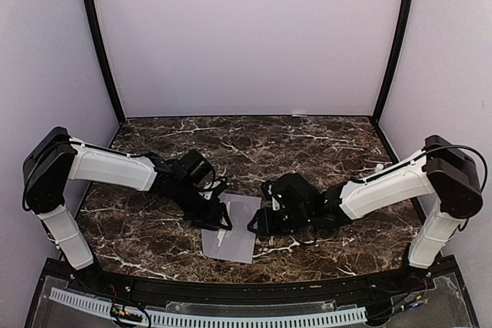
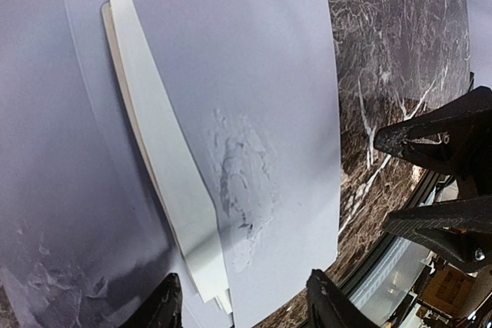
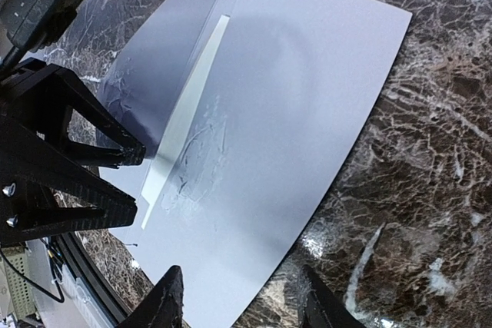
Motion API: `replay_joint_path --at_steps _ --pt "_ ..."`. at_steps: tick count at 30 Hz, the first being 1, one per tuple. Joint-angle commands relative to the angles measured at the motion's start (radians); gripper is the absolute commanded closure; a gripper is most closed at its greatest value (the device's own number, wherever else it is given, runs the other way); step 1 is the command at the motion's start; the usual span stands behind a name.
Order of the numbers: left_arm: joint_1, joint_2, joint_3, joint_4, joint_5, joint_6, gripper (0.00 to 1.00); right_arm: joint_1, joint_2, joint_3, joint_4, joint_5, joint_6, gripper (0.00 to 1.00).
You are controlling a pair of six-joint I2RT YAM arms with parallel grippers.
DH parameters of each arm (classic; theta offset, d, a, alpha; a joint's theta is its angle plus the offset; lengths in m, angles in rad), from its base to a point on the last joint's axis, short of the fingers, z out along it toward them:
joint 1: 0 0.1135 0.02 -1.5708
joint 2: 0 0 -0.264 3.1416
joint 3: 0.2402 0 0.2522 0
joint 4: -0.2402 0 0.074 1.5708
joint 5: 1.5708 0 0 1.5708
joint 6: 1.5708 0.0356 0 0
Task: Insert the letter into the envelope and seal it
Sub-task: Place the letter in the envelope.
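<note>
The pale grey-lavender envelope (image 1: 233,230) lies flat on the marble table between both arms, with its flap (image 2: 46,151) opened out to one side. A cream strip of the letter (image 2: 165,167) shows along the mouth, tucked under the envelope's front panel (image 2: 261,97); the rest of it is hidden inside. That panel has a crinkled patch (image 2: 238,174). My left gripper (image 2: 244,306) hovers open over the envelope's left side. My right gripper (image 3: 242,303) is open over the opposite edge of the envelope (image 3: 292,105), nothing between its fingers. The letter strip (image 3: 188,109) shows on the other side.
The dark marble table (image 1: 307,144) is walled in by pale lavender panels (image 1: 246,36). A black rim (image 1: 246,291) runs along the front edge, close to the envelope. In each wrist view the other gripper's fingers (image 2: 438,144) (image 3: 77,120) stand near the envelope.
</note>
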Motion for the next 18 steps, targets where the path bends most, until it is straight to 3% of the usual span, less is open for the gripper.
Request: replay_joint_path --at_steps 1,18 --pt "-0.009 0.011 -0.019 0.015 0.027 -0.002 0.46 0.02 0.029 -0.007 0.048 -0.031 0.021 0.53" --pt "-0.022 0.08 -0.003 0.026 0.065 0.005 0.55 0.02 0.09 0.003 0.081 -0.07 0.025 0.55"
